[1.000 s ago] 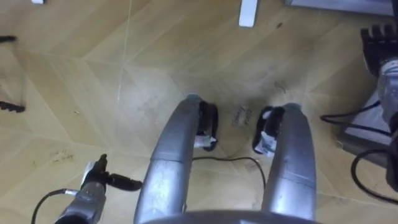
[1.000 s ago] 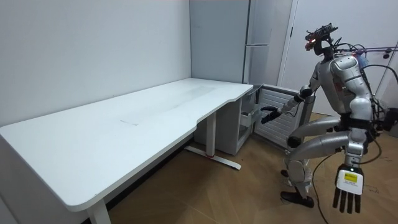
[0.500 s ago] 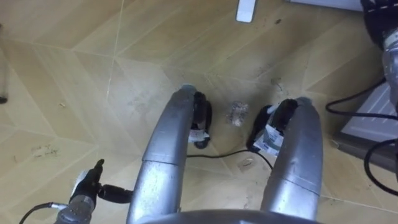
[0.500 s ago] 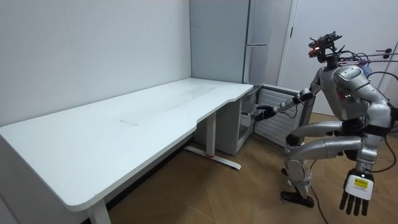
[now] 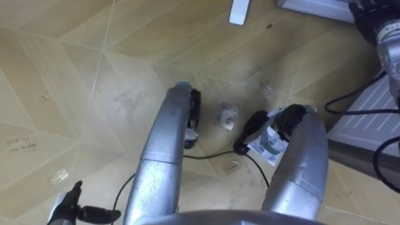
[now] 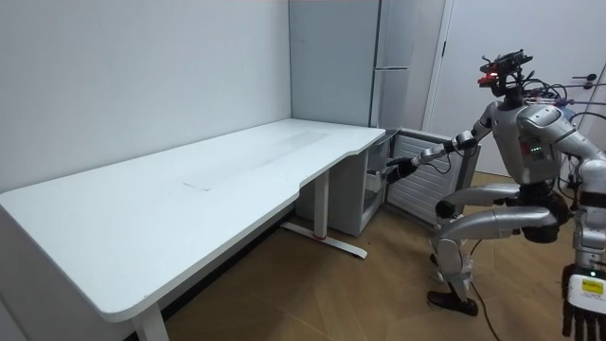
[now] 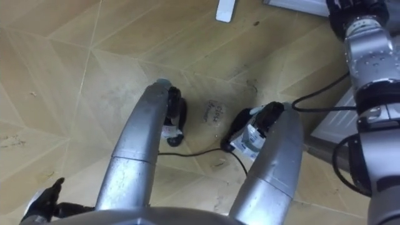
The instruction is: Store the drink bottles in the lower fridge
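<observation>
I stand crouched on the wood floor by the tall grey fridge, at the room view's right. Its lower door hangs open, ribbed inside face outward. My right hand is stretched out at the fridge's open lower compartment; in the left eye view it sits at the top right corner. My left hand hangs low behind me with straight fingers and holds nothing; it appears at the lower left. Neither hand carries a drink.
A long white desk runs along the wall, with the fridge's open lower compartment beside its far end. A white desk foot lies on the floor ahead. A ribbed white panel is at my right.
My body has shifted back, still crouched. The left hand swung lower and toward the room view's right. The right hand moved toward the fridge's open lower compartment. The eye view shifted.
</observation>
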You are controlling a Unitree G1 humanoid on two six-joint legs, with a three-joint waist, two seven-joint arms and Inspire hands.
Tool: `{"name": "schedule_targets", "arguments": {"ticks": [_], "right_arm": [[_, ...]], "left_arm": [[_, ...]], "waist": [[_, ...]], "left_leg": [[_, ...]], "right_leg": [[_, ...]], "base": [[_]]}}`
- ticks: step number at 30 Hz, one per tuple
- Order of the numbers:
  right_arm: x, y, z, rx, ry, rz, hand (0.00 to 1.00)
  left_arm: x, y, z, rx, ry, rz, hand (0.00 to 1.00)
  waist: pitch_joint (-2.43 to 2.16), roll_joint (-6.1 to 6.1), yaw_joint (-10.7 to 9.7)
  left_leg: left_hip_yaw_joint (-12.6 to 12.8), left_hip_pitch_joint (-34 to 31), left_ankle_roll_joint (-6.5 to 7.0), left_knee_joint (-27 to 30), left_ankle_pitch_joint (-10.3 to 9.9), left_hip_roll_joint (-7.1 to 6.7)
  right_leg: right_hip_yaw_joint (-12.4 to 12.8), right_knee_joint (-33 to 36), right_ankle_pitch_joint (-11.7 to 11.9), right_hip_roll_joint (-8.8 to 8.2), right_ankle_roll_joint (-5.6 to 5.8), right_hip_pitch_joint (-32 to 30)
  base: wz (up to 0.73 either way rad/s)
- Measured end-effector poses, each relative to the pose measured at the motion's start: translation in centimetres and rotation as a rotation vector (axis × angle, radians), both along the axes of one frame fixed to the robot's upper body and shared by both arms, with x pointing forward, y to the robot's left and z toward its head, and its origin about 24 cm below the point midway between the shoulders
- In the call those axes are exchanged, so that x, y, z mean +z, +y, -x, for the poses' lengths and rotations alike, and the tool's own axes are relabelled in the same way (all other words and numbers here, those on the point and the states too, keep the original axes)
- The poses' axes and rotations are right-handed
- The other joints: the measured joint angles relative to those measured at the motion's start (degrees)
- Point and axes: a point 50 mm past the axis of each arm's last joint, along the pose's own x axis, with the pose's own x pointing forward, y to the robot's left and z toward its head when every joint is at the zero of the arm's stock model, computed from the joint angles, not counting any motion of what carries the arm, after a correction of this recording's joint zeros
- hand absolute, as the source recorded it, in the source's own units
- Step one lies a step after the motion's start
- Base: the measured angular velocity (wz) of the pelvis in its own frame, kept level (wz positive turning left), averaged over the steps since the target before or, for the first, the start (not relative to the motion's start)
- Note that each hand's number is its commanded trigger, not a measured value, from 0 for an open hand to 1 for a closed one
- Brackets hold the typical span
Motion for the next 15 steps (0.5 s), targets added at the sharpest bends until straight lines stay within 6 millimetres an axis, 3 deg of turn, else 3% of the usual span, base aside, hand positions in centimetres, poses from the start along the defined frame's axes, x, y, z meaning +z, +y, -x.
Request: {"name": "schedule_targets", "arguments": {"ticks": [5,9,15], "right_arm": [[1.0,1.1,-0.6,-0.01,0.056,0.028,0.0],[1.2,1.2,-0.6,-0.04,0.098,0.058,0.0],[1.3,1.3,-0.6,-0.051,0.113,0.058,0.0]], "left_arm": [[0.5,1.8,2.5,0.037,0.06,-0.068,0.0],[0.8,2.5,2.7,0.037,0.059,-0.101,0.0],[1.0,2.8,5.0,0.052,0.103,-0.121,0.0]], "waist": [[0.0,-0.01,0.3],[0.0,-0.01,1.7],[0.01,0.0,3.2]], "left_leg": [[-2.0,0.0,-1.82,3.0,-1.1,0.01],[-2.3,0.2,-2.59,5.5,-2.3,0.35],[-2.9,0.3,-3.59,9.2,-4.1,1.48]], "right_leg": [[-1.4,3.0,-1.9,-0.28,-1.76,1.3],[-1.5,6.0,-3.6,-0.83,-3.03,1.7],[-1.6,9.7,-5.8,-0.8,-3.76,1.7]], "base": [[0.07],[0.05],[-0.06]]}}
